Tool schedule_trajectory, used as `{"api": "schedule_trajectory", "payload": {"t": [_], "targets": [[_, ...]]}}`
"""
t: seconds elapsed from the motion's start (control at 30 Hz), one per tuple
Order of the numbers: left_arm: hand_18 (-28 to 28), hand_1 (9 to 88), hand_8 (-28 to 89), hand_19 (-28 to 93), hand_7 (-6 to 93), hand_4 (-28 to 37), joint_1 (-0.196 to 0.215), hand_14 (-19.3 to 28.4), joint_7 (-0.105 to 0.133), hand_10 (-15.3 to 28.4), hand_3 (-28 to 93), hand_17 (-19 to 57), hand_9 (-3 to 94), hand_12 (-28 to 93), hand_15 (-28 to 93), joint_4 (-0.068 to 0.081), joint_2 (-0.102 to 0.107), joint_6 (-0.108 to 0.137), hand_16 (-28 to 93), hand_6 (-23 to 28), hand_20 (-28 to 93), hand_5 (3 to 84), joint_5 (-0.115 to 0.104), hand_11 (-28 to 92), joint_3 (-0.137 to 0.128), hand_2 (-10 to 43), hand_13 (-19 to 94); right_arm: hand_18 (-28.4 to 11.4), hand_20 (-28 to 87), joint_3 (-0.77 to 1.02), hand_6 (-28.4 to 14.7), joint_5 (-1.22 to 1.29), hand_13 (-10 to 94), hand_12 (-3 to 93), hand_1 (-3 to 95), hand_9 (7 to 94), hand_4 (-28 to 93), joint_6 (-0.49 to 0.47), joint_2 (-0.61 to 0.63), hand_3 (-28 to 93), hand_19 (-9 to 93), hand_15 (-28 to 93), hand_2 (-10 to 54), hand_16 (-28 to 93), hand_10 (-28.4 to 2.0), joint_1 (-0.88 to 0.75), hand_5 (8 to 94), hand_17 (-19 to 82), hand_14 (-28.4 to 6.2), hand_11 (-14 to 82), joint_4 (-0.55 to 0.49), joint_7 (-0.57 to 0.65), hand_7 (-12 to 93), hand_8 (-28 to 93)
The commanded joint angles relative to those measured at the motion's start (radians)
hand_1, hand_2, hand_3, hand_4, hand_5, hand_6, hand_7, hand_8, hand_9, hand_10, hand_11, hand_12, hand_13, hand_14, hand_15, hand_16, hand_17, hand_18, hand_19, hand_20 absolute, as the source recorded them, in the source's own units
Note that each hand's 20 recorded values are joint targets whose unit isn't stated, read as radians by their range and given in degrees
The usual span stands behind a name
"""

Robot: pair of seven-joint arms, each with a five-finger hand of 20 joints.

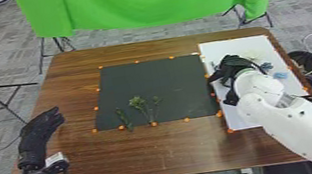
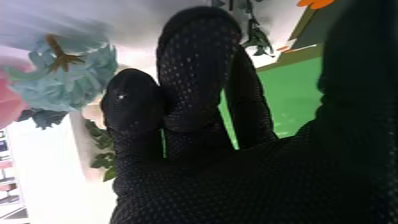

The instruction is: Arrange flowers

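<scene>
nearest lies the robot's right hand in a black fabric glove, over the long white board. in the right wrist view its fingers are bent and slightly parted; i can't tell whether they touch any stem. near them are a ruffled pale blue flower and a pink bloom. green leafy sprigs lie on the dark square mat. beside it, the black-gloved left hand has its fingers extended above the brown wooden table.
</scene>
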Motion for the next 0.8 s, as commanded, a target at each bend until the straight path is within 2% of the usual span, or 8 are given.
{"api": "schedule_trajectory", "payload": {"t": [0.03, 0.1, 0.2, 0.3, 0.5, 0.67, 0.8], "targets": [[12.0, 28.5, -7, 12, 19.2, -28.3, 0.009, 15.7, -0.011, 12.6, 67, 14.0, 49.7, 14, 22, 0.007, -0.015, -0.011, 0, 1.0, 25, 51.6, 0.003, 20, 0.003, -9.5, 42, -11.2, 39, -0.056, 0.1, -0.056, 92, 17.5, 45.0, 64.9, -16, 0.118, -0.001, 67, 93, 54, -9.5, 29, -16.6, -0.057, 55.2, 65, -2.5, 13.6, 0.056, 0.012, 17, -8], [12.0, 28.5, -7, 12, 19.1, -28.2, 0.012, 15.6, -0.008, 12.6, 67, 14.0, 49.7, 14, 22, 0.005, -0.017, -0.008, 0, 1.0, 25, 51.5, 0.002, 20, 0.002, -9.5, 42, -10.8, 40, -0.067, 0.2, -0.070, 93, 19.4, 50.2, 73.8, -17, 0.134, -0.001, 66, 93, 54, -9.5, 29, -14.8, -0.064, 60.7, 66, -1.6, 16.2, 0.067, 0.004, 20, -6], [12.0, 28.5, -7, 12, 19.1, -28.2, 0.009, 15.7, -0.011, 12.6, 67, 14.0, 49.6, 14, 22, 0.006, -0.017, -0.010, 0, 1.1, 25, 51.5, 0.002, 20, 0.003, -9.5, 42, -10.1, 39, -0.078, -1.1, -0.082, 94, 30.5, 59.1, 85.0, -16, 0.136, 0.003, 57, 93, 56, -9.5, 27, -11.6, -0.073, 65.9, 68, -1.0, 8.4, 0.072, 0.002, 21, 7], [12.0, 28.6, -7, 11, 19.1, -28.1, 0.009, 15.7, -0.012, 12.6, 67, 14.0, 49.6, 14, 22, 0.005, -0.016, -0.010, 0, 1.1, 25, 51.6, 0.004, 20, 0.004, -9.5, 42, -9.7, 39, -0.083, -1.5, -0.078, 94, 34.2, 63.4, 91.0, -15, 0.120, 0.006, 55, 93, 58, -9.5, 26, -9.2, -0.076, 70.7, 69, -0.5, 7.5, 0.073, 0.000, 22, 10], [12.0, 28.6, -7, 11, 19.1, -28.1, 0.009, 15.7, -0.015, 12.7, 67, 14.0, 49.6, 14, 22, 0.005, -0.015, -0.012, 0, 1.0, 25, 51.5, 0.002, 20, 0.005, -9.5, 42, -9.4, 39, -0.069, -1.8, 0.019, 94, 35.0, 65.5, 93.6, -14, 0.118, 0.007, 58, 92, 59, -9.5, 24, -8.6, -0.068, 77.6, 71, 0.0, 14.0, 0.062, 0.007, 24, 11], [11.9, 28.8, -7, 11, 19.0, -28.2, 0.003, 15.7, -0.016, 12.7, 67, 14.1, 49.6, 14, 22, 0.008, -0.011, -0.015, 0, 1.2, 25, 51.4, 0.002, 20, 0.007, -9.5, 42, -8.8, 40, -0.054, -2.7, 0.063, 94, 38.5, 65.1, 93.7, -11, 0.218, 0.023, 60, 92, 60, -9.5, 24, -9.8, -0.061, 78.4, 71, 0.2, 14.1, 0.037, -0.014, 26, 12], [11.9, 28.8, -7, 11, 18.8, -28.0, 0.010, 15.6, -0.017, 12.7, 67, 14.1, 49.6, 14, 22, 0.005, -0.010, -0.014, 0, 1.2, 25, 51.4, 0.000, 20, 0.003, -9.5, 42, -8.5, 41, -0.039, -3.3, 0.073, 94, 39.0, 64.8, 93.7, -10, 0.309, 0.038, 61, 92, 60, -9.5, 25, -10.1, -0.055, 78.9, 71, 0.5, 14.9, -0.008, -0.039, 26, 13]]}}
